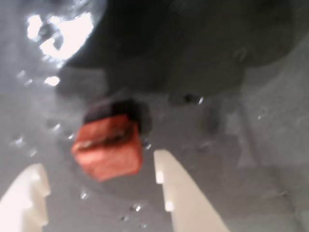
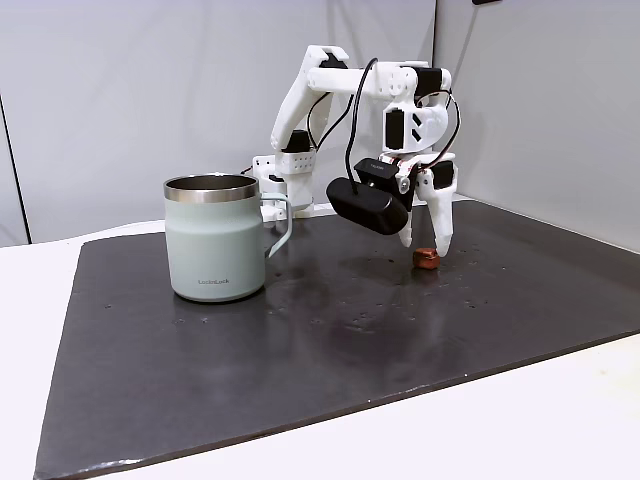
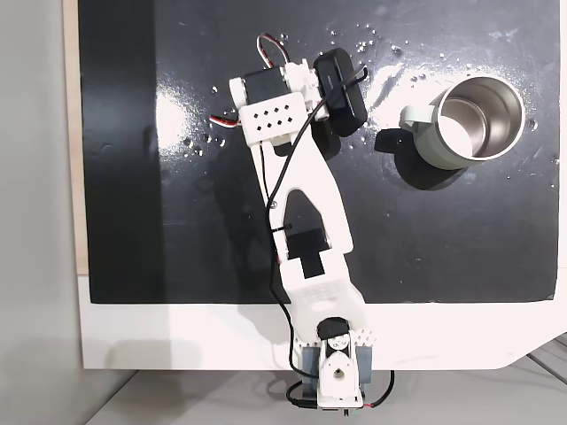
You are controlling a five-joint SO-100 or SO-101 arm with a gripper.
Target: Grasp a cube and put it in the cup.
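Note:
The cube [image 1: 108, 152] is a small reddish-brown block lying on the dark mat, blurred in the wrist view. My gripper [image 1: 99, 162] is open, with one white finger [image 1: 26, 198] left of the cube and the other [image 1: 181, 193] right of it, neither touching. In a fixed view the gripper [image 2: 425, 245] points down with its tips close to the mat, and the cube [image 2: 426, 258] sits just below between them. The cup [image 2: 215, 240], a pale sage-green mug with a steel rim, stands upright well to the left. From above the cup [image 3: 431, 142] shows an empty steel inside.
A black mat [image 2: 350, 340] covers most of the white table. The black wrist camera [image 2: 368, 205] hangs beside the gripper. Grey walls stand behind and to the right in that fixed view. Small water drops glint on the mat [image 3: 381, 40] near the cup.

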